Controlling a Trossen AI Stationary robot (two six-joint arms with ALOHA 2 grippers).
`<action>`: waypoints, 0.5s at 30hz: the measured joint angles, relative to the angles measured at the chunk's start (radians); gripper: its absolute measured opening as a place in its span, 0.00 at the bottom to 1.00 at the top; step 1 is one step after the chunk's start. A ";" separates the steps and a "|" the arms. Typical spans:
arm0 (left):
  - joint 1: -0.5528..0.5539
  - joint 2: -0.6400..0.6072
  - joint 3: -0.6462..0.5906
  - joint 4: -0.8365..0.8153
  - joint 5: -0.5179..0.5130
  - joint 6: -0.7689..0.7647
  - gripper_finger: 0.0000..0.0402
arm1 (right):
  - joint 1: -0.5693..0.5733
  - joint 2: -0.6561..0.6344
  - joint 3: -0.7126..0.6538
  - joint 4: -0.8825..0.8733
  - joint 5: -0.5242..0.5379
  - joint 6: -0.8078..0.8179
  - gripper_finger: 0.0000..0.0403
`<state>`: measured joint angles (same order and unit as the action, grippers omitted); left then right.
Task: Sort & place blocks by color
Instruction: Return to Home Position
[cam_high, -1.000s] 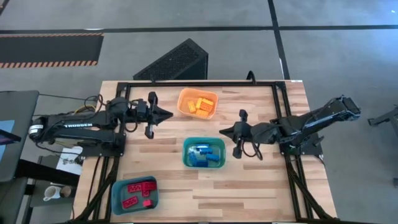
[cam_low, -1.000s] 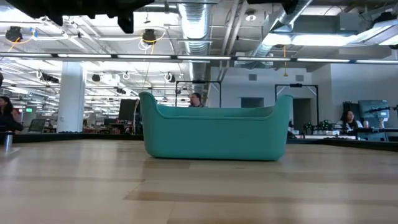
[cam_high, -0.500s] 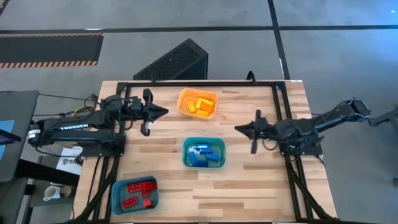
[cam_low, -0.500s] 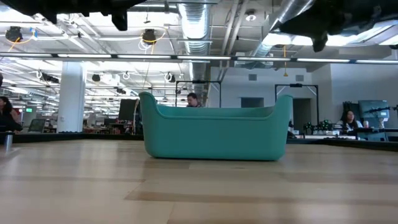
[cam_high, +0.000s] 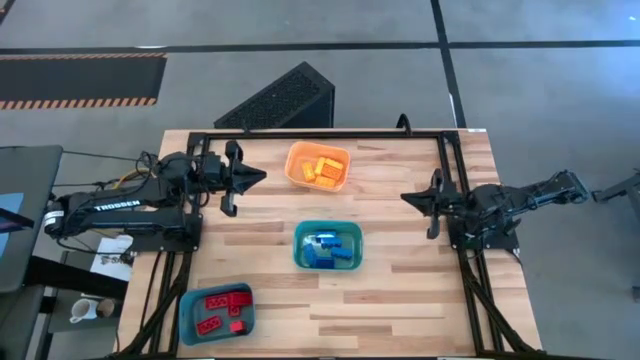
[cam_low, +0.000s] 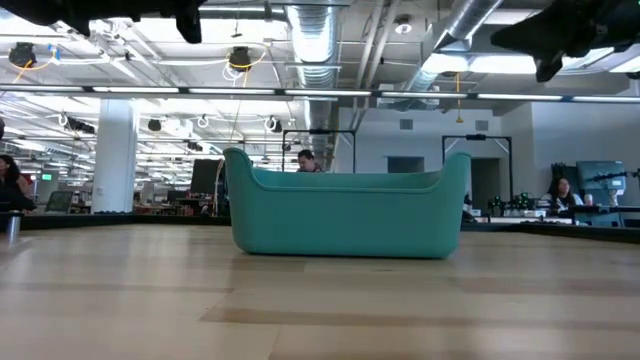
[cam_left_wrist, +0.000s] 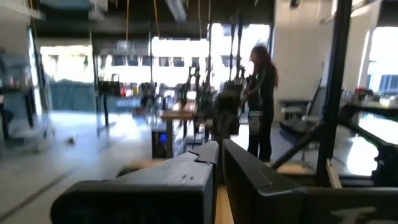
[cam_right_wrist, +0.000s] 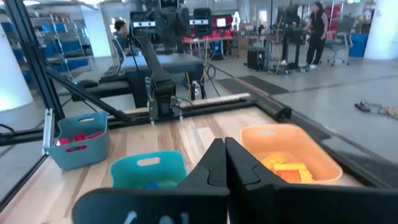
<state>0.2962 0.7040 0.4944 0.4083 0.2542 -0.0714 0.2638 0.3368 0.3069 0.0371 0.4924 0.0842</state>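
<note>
Yellow blocks (cam_high: 321, 169) lie in the orange bin (cam_high: 296, 156) at the table's far middle; they also show in the right wrist view (cam_right_wrist: 287, 167). Blue blocks (cam_high: 326, 250) lie in the teal bin (cam_high: 301, 234) at the centre. Red blocks (cam_high: 216, 306) lie in the blue bin (cam_high: 188, 304) at the near left corner. My left gripper (cam_high: 262, 176) is shut, held above the table left of the orange bin. My right gripper (cam_high: 405, 198) is shut near the right edge, holding nothing.
A black metal frame (cam_high: 440, 140) runs along the table's far and side edges. Bare wood lies between the bins and along the near right part of the table (cam_high: 420, 300). People show in the room beyond the table.
My right arm has drawn back toward the table's right edge, away from the teal bin. My left arm has drawn back slightly toward the left and far edge. Both grippers have stayed shut. The bins and blocks have not moved.
</note>
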 joint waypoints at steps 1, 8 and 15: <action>0.000 -0.001 -0.007 0.032 0.005 -0.002 0.03 | 0.000 -0.024 0.000 -0.015 -0.005 -0.011 0.01; 0.000 -0.081 -0.125 0.109 -0.009 -0.004 0.03 | -0.002 -0.189 0.000 -0.086 -0.081 -0.083 0.01; 0.000 -0.169 -0.305 0.303 -0.032 -0.082 0.03 | -0.004 -0.280 -0.072 -0.087 -0.099 -0.086 0.01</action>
<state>0.2962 0.5346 0.1892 0.7112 0.2218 -0.1529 0.2600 0.0572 0.2349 -0.0498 0.3931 -0.0017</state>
